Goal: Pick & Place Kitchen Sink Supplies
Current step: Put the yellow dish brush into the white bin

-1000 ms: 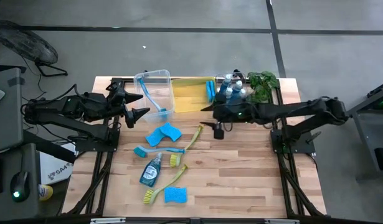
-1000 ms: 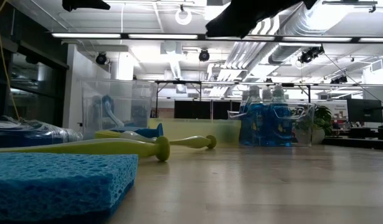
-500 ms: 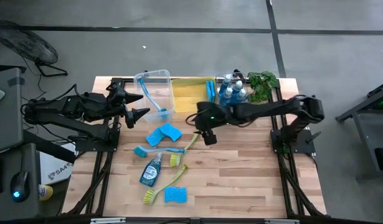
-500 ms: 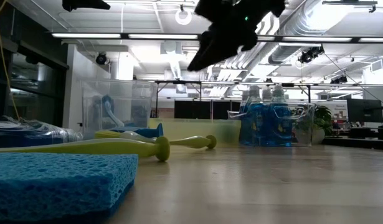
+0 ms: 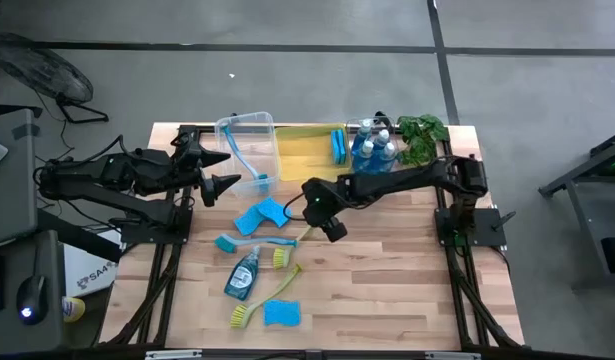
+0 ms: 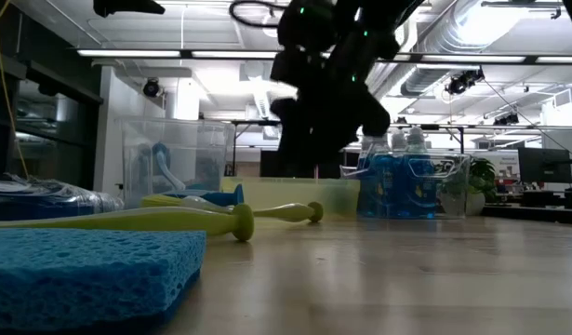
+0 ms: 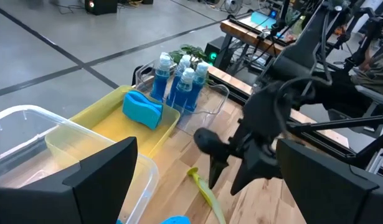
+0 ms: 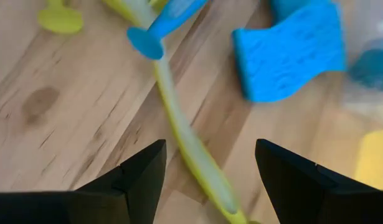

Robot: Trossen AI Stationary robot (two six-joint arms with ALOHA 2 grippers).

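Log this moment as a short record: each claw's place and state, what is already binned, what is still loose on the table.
right claw: open, empty, above a yellow-green brush near mid-table
left claw: open, empty, waiting beside the clear bin
clear bin: one blue brush
yellow bin: two blue sponges
bottle bin: several soap bottles
loose on table: soap bottle, sponges, more brushes
table: wooden

Wooden table: sponges, brushes, soap bottle, bins, plant.
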